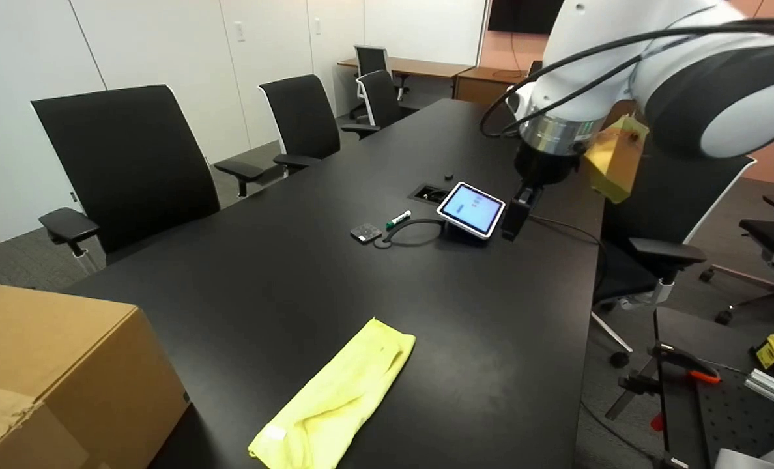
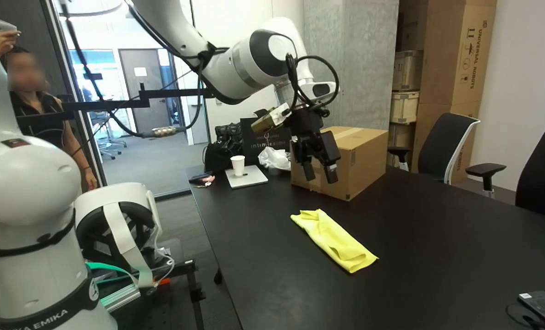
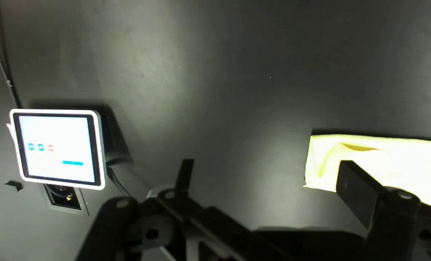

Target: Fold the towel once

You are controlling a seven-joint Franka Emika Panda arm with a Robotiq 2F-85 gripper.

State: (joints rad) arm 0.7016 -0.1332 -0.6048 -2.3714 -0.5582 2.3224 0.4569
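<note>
Plainly, hand (image 2: 319,172) hangs spread apart, clear of towel (image 2: 334,240), arm base (image 2: 43,277) marked EMIKA, bkgd ctn (image 2: 458,59) UNIVERSAL ROBOTS.

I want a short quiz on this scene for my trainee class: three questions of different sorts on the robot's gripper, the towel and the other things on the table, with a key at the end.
1. True or false: the gripper hangs above the table with its jaws apart.

2. Fill the gap: in the wrist view, the tablet shows at the left of the picture and the towel at the ____.

3. Choose one: in an exterior view, which of these lies nearest the tablet?
A) the cardboard box
B) the marker
C) the towel

Key: 1. True. 2. Right. 3. B.
</note>
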